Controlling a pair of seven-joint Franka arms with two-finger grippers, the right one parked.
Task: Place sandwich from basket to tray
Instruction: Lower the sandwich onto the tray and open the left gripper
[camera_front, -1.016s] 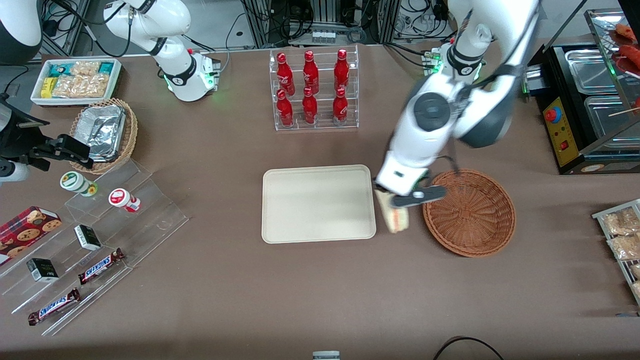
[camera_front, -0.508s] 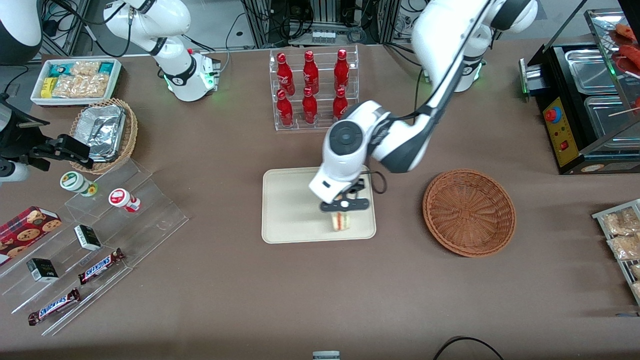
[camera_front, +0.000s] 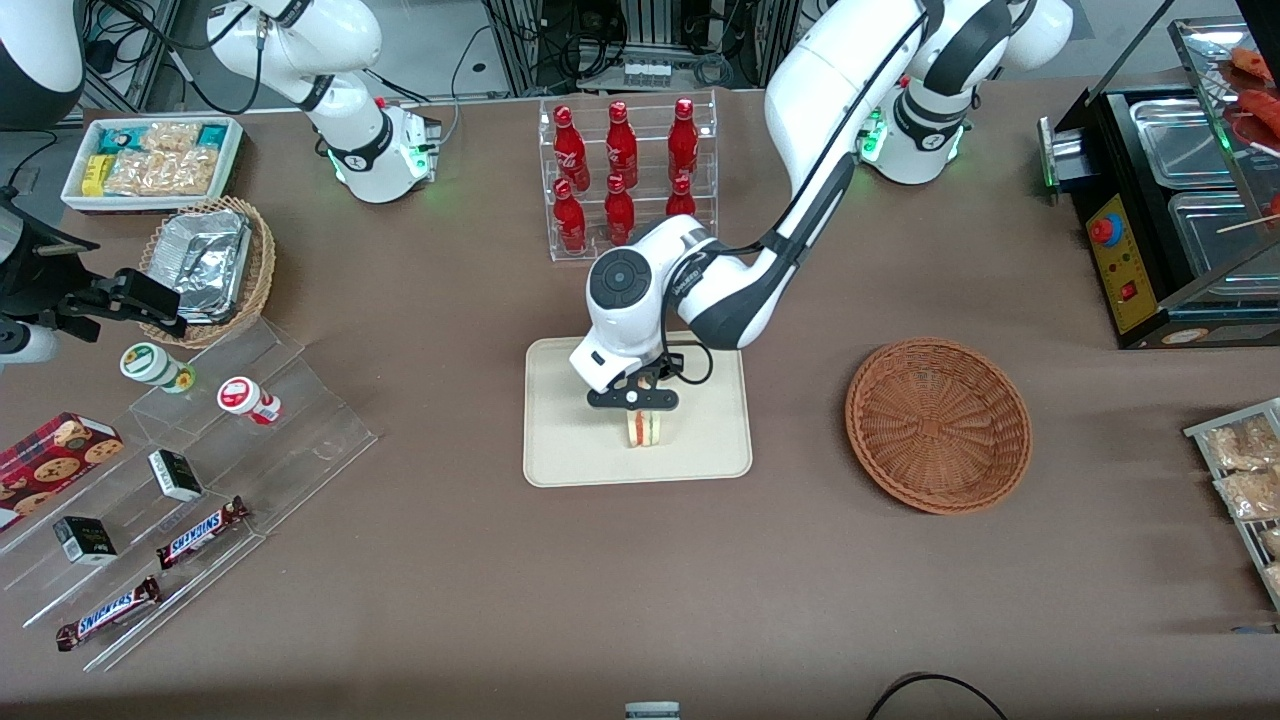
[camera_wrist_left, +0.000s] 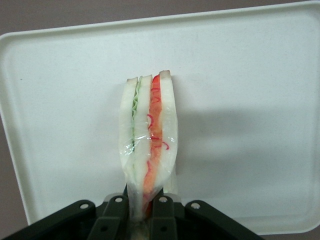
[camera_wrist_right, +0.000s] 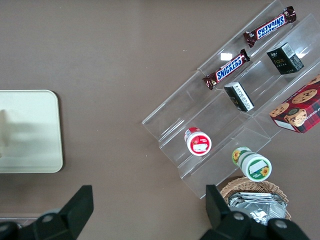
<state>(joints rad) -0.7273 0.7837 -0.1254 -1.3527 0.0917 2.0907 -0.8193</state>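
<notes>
A brown tabletop (camera_front: 620, 590) spreads under the white left arm (camera_front: 800, 150), which now reaches across from its base to the middle of the flat cream-beige rectangular tray (camera_front: 570, 440); a second ago it was bent over the gap between the tray and the round reddish-brown woven wicker basket (camera_front: 938, 425), and half a second ago it stood over the tray's end nearest that basket. The basket sits well apart from the tray, toward the working arm's end of the table, with nothing showing inside it. A clear acrylic rack of red bottles (camera_front: 625, 180) stands farther from the front camera than the tray, unchanged across the frames. The black two-finger gripper (camera_front: 634, 399) hangs over the tray's centre, its jaws closed narrowly on one end of the small triangular sandwich of pale bread (camera_front: 646, 428), wrapped in clear film. In the wrist view the gripper (camera_wrist_left: 144, 212) pinches the sandwich (camera_wrist_left: 149, 145) by its end, its green, orange and red layers running away from the fingers (camera_wrist_left: 116, 212) over the tray (camera_wrist_left: 260, 100). Whether the sandwich already touches the tray cannot be told.
</notes>
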